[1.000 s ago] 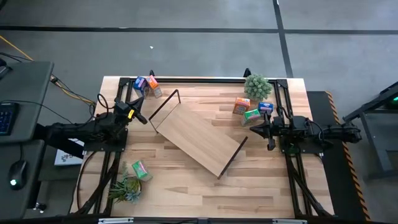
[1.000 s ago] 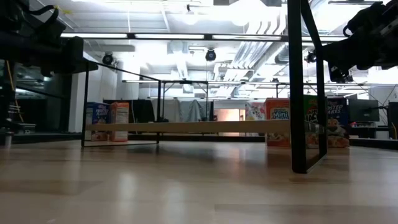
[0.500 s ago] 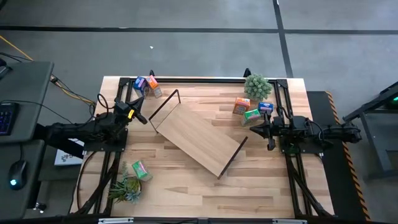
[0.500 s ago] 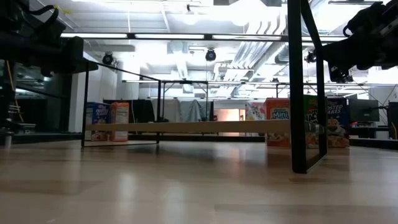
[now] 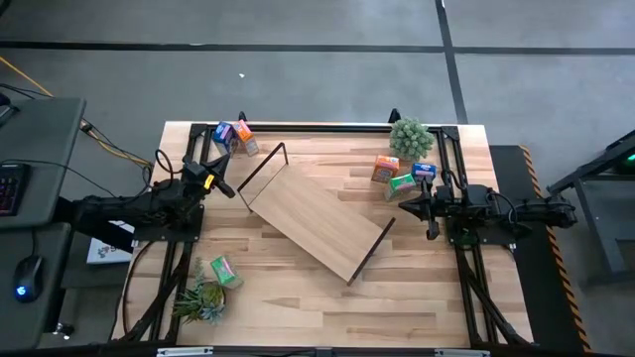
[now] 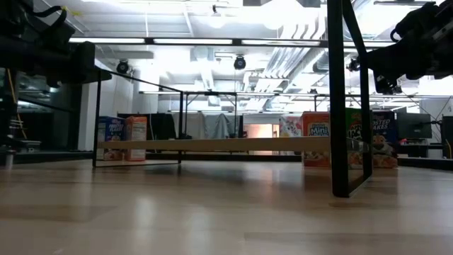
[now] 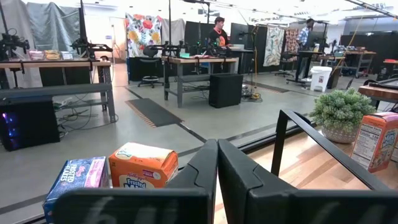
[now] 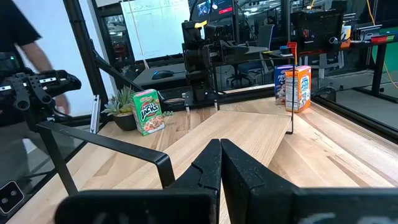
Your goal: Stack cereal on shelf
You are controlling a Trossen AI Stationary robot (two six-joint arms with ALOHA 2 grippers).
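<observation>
The shelf [image 5: 316, 218], a light-wood board with black wire frame ends, lies diagonally at the table's middle. It stands on its wire ends [image 6: 347, 106], with the board [image 6: 212, 144] raised off the tabletop. Blue [image 5: 223, 134] and orange [image 5: 244, 137] cereal boxes stand at the far left. Orange [image 5: 385, 169], green [image 5: 402, 183] and blue [image 5: 424, 171] boxes stand at the far right, and a green box [image 5: 224, 270] lies near left. My left gripper [image 5: 226, 188] is shut and empty by the shelf's left end. My right gripper [image 5: 397, 195] is shut and empty by its right end.
A potted plant [image 5: 411, 137] stands at the far right and another plant [image 5: 201, 297] at the near left corner. Black rails run along the table's left and right sides. A person [image 8: 25, 50] stands beyond the table in the right wrist view.
</observation>
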